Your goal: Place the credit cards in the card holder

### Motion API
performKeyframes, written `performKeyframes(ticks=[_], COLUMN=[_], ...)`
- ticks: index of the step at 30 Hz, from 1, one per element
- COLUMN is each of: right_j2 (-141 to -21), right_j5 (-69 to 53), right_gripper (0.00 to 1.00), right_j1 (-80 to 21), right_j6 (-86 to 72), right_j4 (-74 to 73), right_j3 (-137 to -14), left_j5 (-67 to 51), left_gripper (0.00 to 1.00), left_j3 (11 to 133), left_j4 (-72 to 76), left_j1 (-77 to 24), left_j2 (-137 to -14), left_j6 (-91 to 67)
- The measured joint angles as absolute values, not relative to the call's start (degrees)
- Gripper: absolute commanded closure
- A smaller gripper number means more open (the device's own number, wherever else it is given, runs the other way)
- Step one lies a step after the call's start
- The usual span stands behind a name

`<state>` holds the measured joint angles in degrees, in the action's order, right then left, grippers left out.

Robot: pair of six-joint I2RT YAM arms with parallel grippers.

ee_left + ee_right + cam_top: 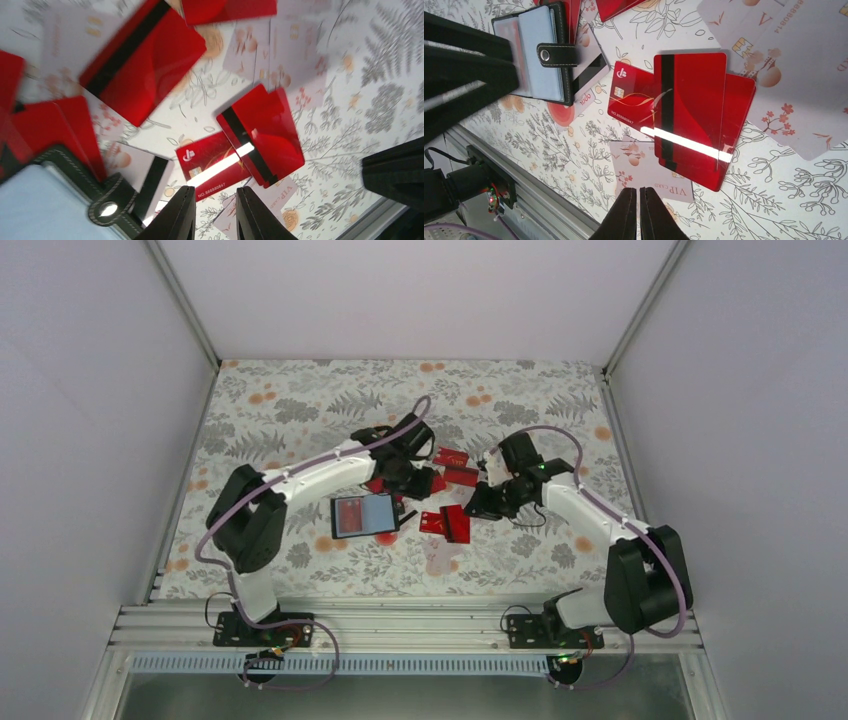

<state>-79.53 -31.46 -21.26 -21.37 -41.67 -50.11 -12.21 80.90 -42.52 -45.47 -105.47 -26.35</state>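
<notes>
Judging by the scatter, looked barely begun: found several credit cards (452, 524) loose around the card holder (365, 515), lying open, perhaps one card showing through its sleeve. Saw the left gripper (214, 217) slightly parted and empty, cards at 12 o'clock, holder at 9. Saw the right gripper (639, 215) shut on nothing, cards at 12 o'clock.

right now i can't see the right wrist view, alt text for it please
Red credit cards, the top one black-striped, lie overlapped mid-frame on a floral cloth among pale floral cards. An open black card holder sits upper left; the right pincer, shut and empty, points in from the bottom edge.
</notes>
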Motion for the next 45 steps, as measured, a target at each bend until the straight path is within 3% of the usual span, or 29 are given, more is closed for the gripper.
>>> performKeyframes(ticks=[3, 9, 12, 16, 21, 24, 31, 45], right_j2=[-79.4, -81.8, -84.5, -88.0, -92.4, -93.4, -94.3, -94.5], right_j5=[-31.7, -28.8, -27.2, -26.2, -25.1, -24.7, -22.3, -21.6], right_gripper=[0.92, 0.56, 0.48, 0.48, 0.57, 0.60, 0.67, 0.70], right_j1=[-21.3, -21.4, -21.5, -21.9, -22.8, -23.6, -26.4, -27.0], right_j6=[-21.6, -23.0, -23.0, -22.8, -22.7, -22.7, -23.4, -24.5], right_j4=[-41.1, -40.1, -39.9, -38.5, -37.4, -36.7, -36.1, -33.1], right_j3=[-50.1, -49.9, -49.8, -49.8, -50.7, -50.9, -50.9, -49.1], left_j5=[-12.1, -14.0, -16.0, -18.9, -21.8, -25.1, -30.7, -35.3], left_gripper=[0.74, 0.73, 0.73, 0.70, 0.41, 0.35, 0.34, 0.37], left_j3=[80.9, 79.3, 78.3, 78.3, 79.1, 79.1, 78.8, 81.9], left_j4=[-42.2, -39.6, -38.9, -37.4, -37.3, -36.0, -32.2, -31.8], left_j1=[-43.5, -41.4, -42.3, -43.8, -43.9, -43.1, -41.0, -40.5], left_j2=[-102.5, -100.0, -102.5, -108.9, -115.1, -115.2, -115.1, -120.4], left_j6=[-26.4, -25.9, -25.5, -25.5, -26.1, -26.9, -28.0, -28.5])
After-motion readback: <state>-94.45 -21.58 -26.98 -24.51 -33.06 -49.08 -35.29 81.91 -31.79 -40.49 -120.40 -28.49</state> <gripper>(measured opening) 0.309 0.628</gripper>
